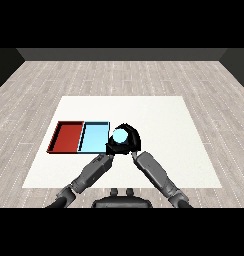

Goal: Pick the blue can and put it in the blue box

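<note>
The blue can (120, 135) shows its pale blue top just right of the light blue tray (93, 138), close to that tray's right rim. My right hand (134, 137) is curled round the can from behind and from the right, shut on it. My left hand (112, 147) sits right against the can's lower left side, at the tray's near right corner. Most of it is hidden against the right hand and the can. The can's body is hidden by the hands.
A red tray (68, 136) lies directly left of the light blue tray, sharing a wall with it. Both trays rest on the white table (164, 125), which stretches wide to the right and back. Both forearms meet in a V at the table's front middle.
</note>
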Robot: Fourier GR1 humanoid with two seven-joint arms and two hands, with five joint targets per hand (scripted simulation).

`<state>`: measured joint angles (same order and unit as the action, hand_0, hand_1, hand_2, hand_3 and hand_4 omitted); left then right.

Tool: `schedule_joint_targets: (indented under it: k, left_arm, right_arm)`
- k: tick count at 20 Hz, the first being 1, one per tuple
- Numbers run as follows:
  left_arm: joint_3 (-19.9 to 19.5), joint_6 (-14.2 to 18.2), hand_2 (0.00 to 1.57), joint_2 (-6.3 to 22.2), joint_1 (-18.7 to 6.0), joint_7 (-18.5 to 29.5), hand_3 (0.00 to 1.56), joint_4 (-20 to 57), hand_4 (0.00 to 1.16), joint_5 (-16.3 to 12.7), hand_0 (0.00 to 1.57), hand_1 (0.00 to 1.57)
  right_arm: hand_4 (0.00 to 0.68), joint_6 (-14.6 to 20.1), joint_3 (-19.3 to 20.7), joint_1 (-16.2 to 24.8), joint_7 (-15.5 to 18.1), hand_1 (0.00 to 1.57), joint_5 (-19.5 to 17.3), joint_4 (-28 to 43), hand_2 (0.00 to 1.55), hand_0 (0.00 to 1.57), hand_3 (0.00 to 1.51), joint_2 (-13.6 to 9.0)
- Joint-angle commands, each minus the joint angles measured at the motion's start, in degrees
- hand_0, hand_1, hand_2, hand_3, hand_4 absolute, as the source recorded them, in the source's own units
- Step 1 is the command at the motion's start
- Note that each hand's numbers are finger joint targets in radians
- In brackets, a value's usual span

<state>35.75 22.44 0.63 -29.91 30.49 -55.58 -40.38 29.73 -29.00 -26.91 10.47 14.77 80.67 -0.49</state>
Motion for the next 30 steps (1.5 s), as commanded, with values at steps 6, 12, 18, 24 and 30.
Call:
schedule_joint_targets:
  k: [6,12,18,24,30]
  left_arm:
    - [2.51,5.99,1.57,-0.62,0.90,1.93,1.54,-5.19,1.04,0.71,1.57,1.57]
    - [1.85,3.85,1.57,-0.63,-0.93,6.04,1.54,0.22,1.12,-1.54,1.57,1.57]
    - [-0.73,0.17,1.57,-0.62,-0.53,9.53,1.52,6.47,1.14,0.56,1.57,1.57]
    - [-3.15,1.92,1.57,-0.62,-4.42,6.51,1.54,7.90,1.15,1.49,1.57,1.57]
    - [-4.83,4.79,1.57,6.29,-0.44,4.00,1.53,1.78,1.15,6.20,1.57,1.57]
  right_arm:
    - [0.031,-4.71,-1.50,4.77,-0.02,0.82,-1.00,1.23,0.93,0.82,0.62,-0.26]
    - [0.000,-7.40,1.67,2.45,-3.35,0.00,-4.45,1.31,0.00,0.00,0.00,0.46]
    - [0.000,-6.57,4.12,2.14,-2.30,0.00,-3.18,1.73,0.00,0.00,0.00,0.46]
    - [0.000,-11.13,8.09,9.18,2.21,0.00,-1.68,6.94,0.00,0.00,0.00,-0.89]
    - [0.000,-13.81,16.34,17.48,4.07,0.00,6.21,16.92,0.00,0.00,0.00,-4.47]
